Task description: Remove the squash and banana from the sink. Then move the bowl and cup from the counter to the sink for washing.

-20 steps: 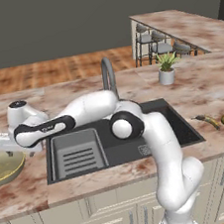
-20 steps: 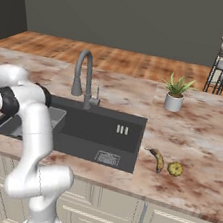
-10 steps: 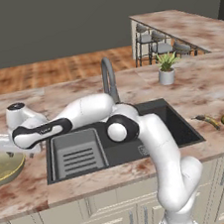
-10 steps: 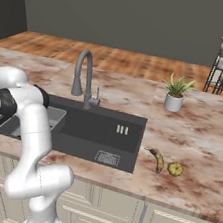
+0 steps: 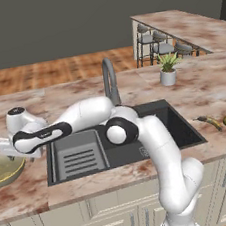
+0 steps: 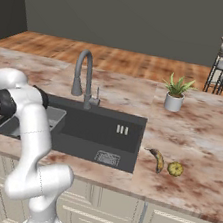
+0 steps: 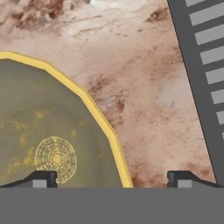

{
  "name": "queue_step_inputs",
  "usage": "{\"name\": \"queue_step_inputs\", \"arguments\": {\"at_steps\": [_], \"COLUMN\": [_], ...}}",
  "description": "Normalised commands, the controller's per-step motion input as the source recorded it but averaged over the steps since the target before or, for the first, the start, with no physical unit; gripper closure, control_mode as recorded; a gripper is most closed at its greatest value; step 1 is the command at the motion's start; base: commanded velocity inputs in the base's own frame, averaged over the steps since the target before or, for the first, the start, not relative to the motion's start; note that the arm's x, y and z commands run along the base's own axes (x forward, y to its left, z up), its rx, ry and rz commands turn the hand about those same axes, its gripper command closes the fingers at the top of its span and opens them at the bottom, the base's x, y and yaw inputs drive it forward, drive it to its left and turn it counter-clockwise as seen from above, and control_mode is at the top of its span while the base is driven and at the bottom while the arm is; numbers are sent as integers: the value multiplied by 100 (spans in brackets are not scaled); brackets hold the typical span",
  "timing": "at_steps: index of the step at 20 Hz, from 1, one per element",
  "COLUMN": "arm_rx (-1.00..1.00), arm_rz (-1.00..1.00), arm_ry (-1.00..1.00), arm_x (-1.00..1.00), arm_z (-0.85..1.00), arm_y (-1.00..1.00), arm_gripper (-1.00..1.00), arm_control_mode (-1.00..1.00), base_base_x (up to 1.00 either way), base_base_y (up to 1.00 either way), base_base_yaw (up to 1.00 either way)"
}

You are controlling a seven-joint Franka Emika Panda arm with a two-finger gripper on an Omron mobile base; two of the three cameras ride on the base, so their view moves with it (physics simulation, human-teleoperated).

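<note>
Olive bowl (image 7: 48, 131) rim between open tool (image 7: 112, 178) tips

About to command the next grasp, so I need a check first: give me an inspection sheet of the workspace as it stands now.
Surface: marbled counter, no spills seen.
Job's things: bowl on the counter left of the sink; banana and squash side by side on the counter right of the sink, already out. Cup: nothing seen.
Clutter: potted plant behind the sink on the right.
Hand: open, over the bowl's rim, one finger above the bowl's inside, the other above the counter; holding nothing.
Cables: nothing seen.
Surroundings: faucet behind the sink, ribbed tray in its left part, stools by a far counter.
</note>
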Motion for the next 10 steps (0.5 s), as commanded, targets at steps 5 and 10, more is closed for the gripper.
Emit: {"name": "queue_step_inputs", "arguments": {"at_steps": [5,10], "arm_rx": [0,0], "arm_rz": [-2,-2], "arm_ry": [0,0], "arm_x": [3,4], "arm_z": [-16,-15], "arm_y": [3,6], "arm_gripper": [-100,-100], "arm_control_mode": [-100,-100], "base_base_x": [0,0], "base_base_y": [0,0], "base_base_yaw": [0,0]}}
